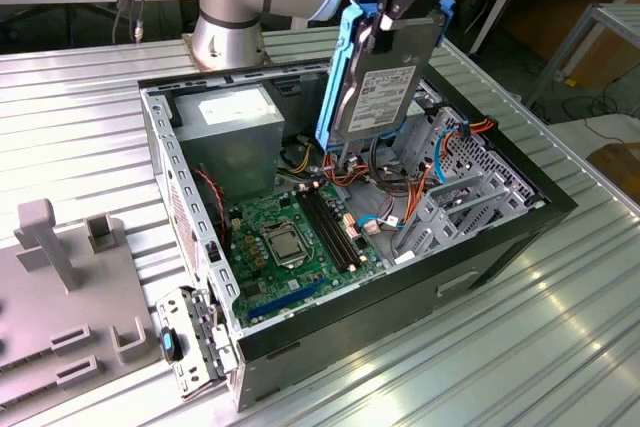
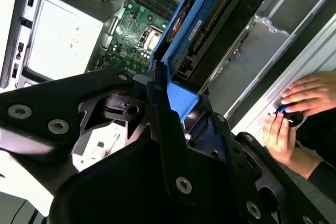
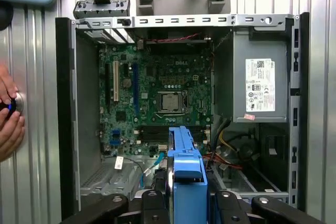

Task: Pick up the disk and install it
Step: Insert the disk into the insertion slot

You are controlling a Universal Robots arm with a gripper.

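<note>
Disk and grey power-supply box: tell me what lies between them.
A bundle of yellow and black cables lies between the disk and the power-supply box, in the first wrist view.

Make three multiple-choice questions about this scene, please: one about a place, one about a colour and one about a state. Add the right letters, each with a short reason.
1. Where is the disk?
A) held upright over the open computer case
B) lying flat beside the computer case
C) fully seated inside the computer case

2. What colour are the disk's side rails?
A) red
B) yellow
C) blue

3. How is the gripper?
A) open and empty
B) shut on the disk
C) shut and empty

Answers:
1 A, the exterior view shows it hanging above the case's interior.
2 C, the rails are bright blue in all three views.
3 B, it clamps the disk's upper end.
</note>
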